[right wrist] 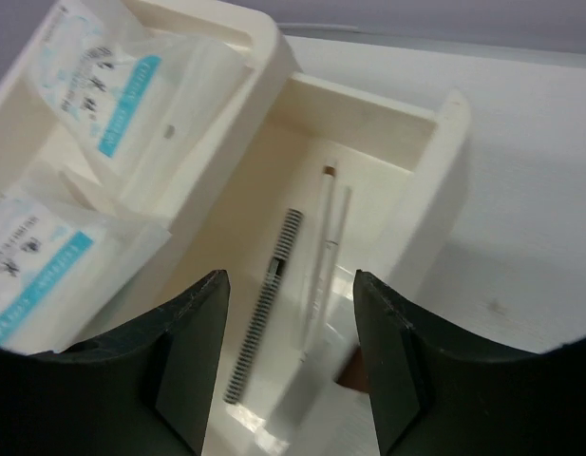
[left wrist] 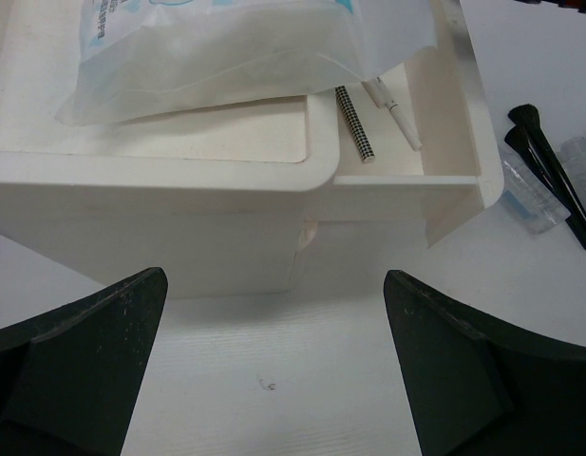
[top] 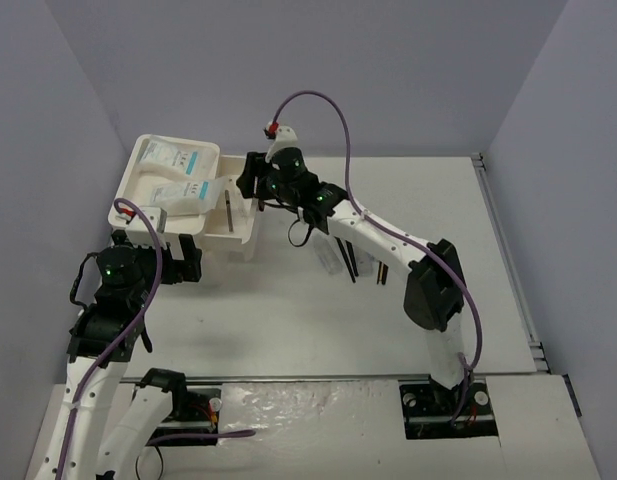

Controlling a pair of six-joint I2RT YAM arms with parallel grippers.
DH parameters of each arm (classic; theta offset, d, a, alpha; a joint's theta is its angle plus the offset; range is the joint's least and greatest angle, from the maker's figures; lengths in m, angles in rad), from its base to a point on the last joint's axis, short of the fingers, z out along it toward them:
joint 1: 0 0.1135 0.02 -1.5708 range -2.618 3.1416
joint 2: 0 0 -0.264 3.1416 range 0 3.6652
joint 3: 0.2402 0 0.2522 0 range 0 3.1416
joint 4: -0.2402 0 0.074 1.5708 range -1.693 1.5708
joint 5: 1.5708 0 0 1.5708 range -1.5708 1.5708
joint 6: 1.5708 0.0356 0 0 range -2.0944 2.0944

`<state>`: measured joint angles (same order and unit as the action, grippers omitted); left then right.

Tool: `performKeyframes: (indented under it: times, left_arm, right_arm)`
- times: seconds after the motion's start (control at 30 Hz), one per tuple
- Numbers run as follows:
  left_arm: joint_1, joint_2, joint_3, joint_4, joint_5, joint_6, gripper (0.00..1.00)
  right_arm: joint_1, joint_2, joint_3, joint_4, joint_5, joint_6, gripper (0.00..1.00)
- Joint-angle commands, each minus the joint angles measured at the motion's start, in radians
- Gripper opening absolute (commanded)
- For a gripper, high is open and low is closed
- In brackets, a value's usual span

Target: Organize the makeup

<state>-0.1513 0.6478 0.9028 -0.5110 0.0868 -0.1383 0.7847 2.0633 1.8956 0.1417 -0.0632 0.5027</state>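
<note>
While right hand (right wrist: 291,290) hangs spread over tray (right wrist: 446,142), left hand (left wrist: 274,285) spread too — both empty

One white teal-labelled packet (right wrist: 122,104) and another packet (right wrist: 36,256) are lying flat in the organizer's (right wrist: 274,47) wide tray. A checkered stick (right wrist: 264,309) and two slim white sticks are lying side by side in its narrow compartment. Black brushes (left wrist: 549,161) are resting on the table (left wrist: 274,380).

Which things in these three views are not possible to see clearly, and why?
1. Top view: loose makeup items on the table, partly under the right arm; count unclear.
2. Right wrist view: a brown object, mostly behind a finger of the right gripper.
3. Left wrist view: the near packet, cut off by the top edge; label unreadable.
</note>
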Motion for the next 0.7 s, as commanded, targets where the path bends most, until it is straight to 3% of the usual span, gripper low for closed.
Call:
performKeyframes:
  times: [0.0, 0.23, 0.4, 0.53, 0.67]
  left_arm:
    - [-0.002, 0.003, 0.02, 0.065, 0.003, 0.007, 0.97]
    - [-0.002, 0.009, 0.022, 0.063, 0.002, 0.005, 0.97]
    - [-0.004, 0.018, 0.022, 0.065, 0.005, 0.002, 0.97]
    - [-0.002, 0.021, 0.022, 0.065, 0.007, 0.002, 0.97]
    - [-0.002, 0.026, 0.022, 0.065, 0.007, 0.002, 0.97]
  right_arm:
    - [-0.04, -0.263, -0.144, -0.015, 0.263, -0.174, 0.51]
    - [-0.223, -0.525, -0.618, -0.091, 0.325, -0.163, 0.43]
    - [-0.383, -0.604, -0.851, -0.094, 0.272, -0.144, 0.3]
    - [-0.449, -0.592, -0.946, -0.093, 0.228, -0.152, 0.15]
    - [-0.471, -0.55, -0.975, -0.087, 0.222, -0.167, 0.07]
